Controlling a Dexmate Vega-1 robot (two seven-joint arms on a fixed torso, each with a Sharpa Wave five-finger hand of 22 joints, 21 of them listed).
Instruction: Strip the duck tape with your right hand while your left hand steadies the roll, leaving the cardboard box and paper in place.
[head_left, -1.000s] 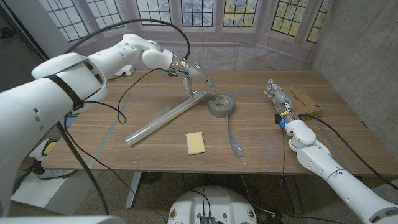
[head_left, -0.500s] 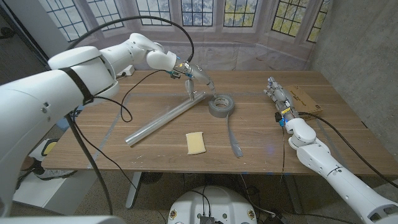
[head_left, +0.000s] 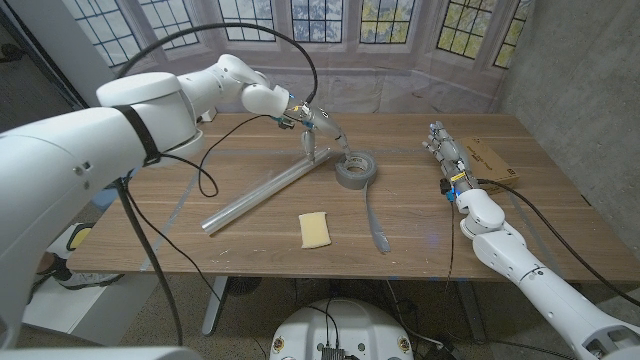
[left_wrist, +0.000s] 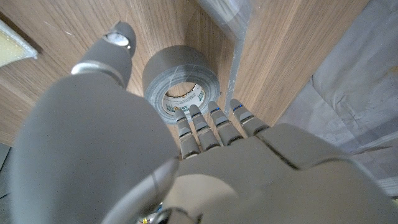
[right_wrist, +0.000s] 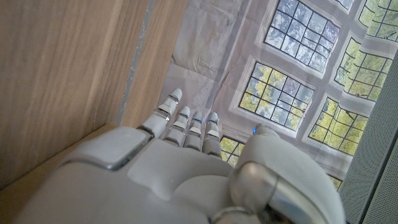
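Observation:
A grey duck tape roll (head_left: 355, 170) lies flat near the table's middle, and a peeled strip (head_left: 374, 224) trails from it toward the front edge. My left hand (head_left: 317, 125) hovers just behind the roll with its fingers stretched toward the far rim and nothing in it. Whether it touches the roll I cannot tell. In the left wrist view its fingertips (left_wrist: 211, 118) reach over the roll (left_wrist: 180, 78) with the thumb held apart. My right hand (head_left: 446, 152) stands on edge at the right with straight fingers, holding nothing, well clear of the roll. The cardboard box (head_left: 491, 161) lies beside it.
A long clear plastic tube lies slantwise left of the roll, its far end under my left hand. A pale yellow pad (head_left: 315, 229) sits near the front edge. A black cable (head_left: 200, 170) loops from the left arm over the table's left part.
My left arm has swung a little to the right; its hand stays just behind the roll. The right hand and the roll have hardly moved.

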